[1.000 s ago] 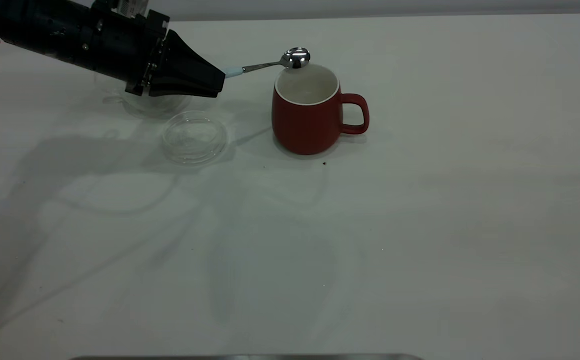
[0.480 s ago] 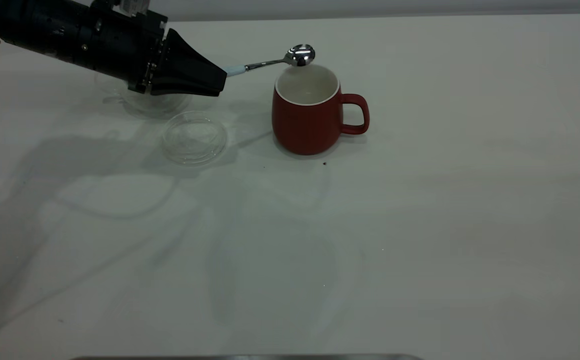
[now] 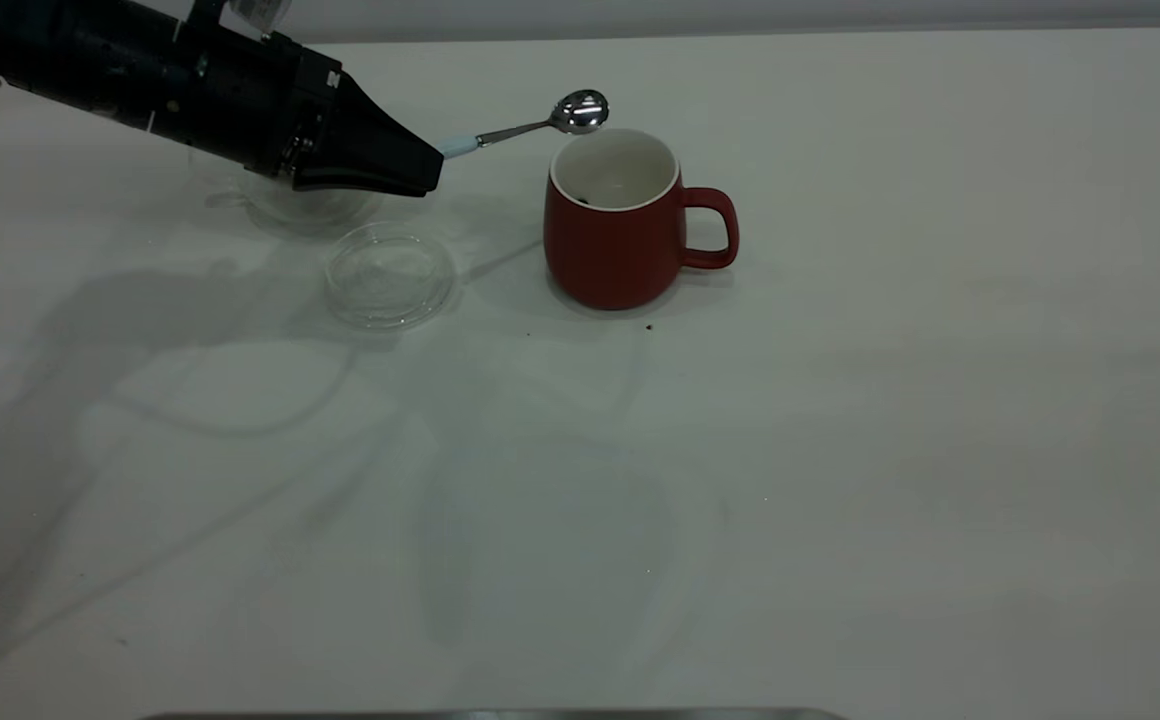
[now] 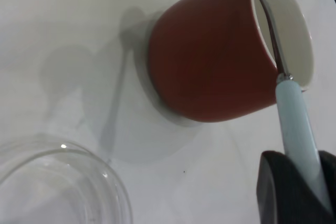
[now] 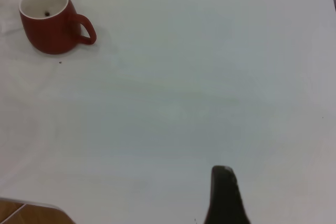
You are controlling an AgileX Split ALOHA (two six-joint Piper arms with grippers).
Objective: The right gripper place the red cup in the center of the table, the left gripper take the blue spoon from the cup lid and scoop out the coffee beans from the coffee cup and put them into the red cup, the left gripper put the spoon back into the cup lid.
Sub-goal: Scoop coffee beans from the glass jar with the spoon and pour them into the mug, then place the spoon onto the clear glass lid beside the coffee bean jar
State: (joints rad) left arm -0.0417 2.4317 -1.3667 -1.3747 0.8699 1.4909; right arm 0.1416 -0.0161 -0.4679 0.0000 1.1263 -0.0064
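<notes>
My left gripper [image 3: 433, 170] is shut on the pale-blue handle of the blue spoon [image 3: 540, 125] and holds it in the air. The spoon's shiny bowl [image 3: 581, 110] hangs just above the far left rim of the red cup [image 3: 620, 245], which stands upright on the white table [image 3: 840, 450]. One dark coffee bean [image 3: 580, 200] lies inside the red cup [image 5: 50, 27]. The clear cup lid [image 3: 390, 275] lies empty on the table below the gripper. The glass coffee cup [image 3: 285, 205] is mostly hidden behind the left arm. In the left wrist view the handle [image 4: 294, 124] runs between the fingers [image 4: 273, 187].
A dark speck [image 3: 649, 326] lies on the table in front of the red cup. My right gripper [image 5: 224, 177] is parked far from the cup, over bare table. A clear glass rim [image 4: 63, 182] shows in the left wrist view.
The spoon has drawn back a little to the left from over the cup's mouth and its bowl has tipped. A dark bean now shows inside the red cup.
</notes>
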